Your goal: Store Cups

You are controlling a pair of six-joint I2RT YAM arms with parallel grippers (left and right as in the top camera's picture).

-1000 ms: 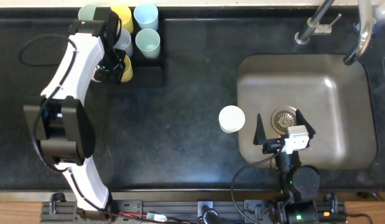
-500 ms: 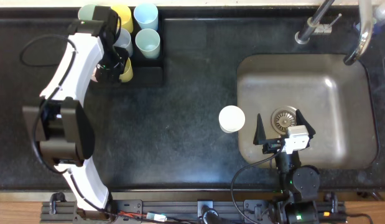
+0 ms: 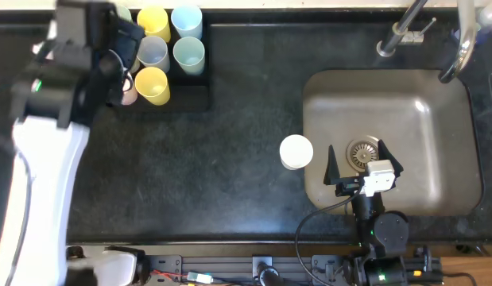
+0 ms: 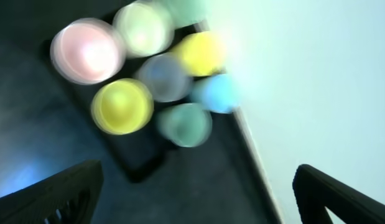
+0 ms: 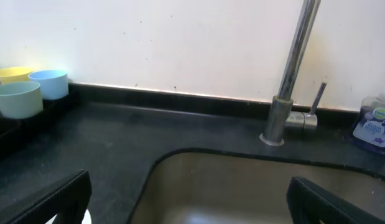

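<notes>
A black tray at the counter's back left holds several cups: two yellow, a teal one, a light blue one, a grey one and a pink one half hidden by my left arm. My left gripper hangs open and empty high above this tray, with the front yellow cup below it. A white cup stands alone on the counter by the sink. My right gripper is open and empty over the sink's near side.
The steel sink takes up the right side, with a faucet behind it and a purple soap bottle at the back right. Dark counter stretches between tray and sink.
My left gripper has let go of the pink cup, which now stands in the tray. The left arm has risen well above it. The right arm has not moved.
</notes>
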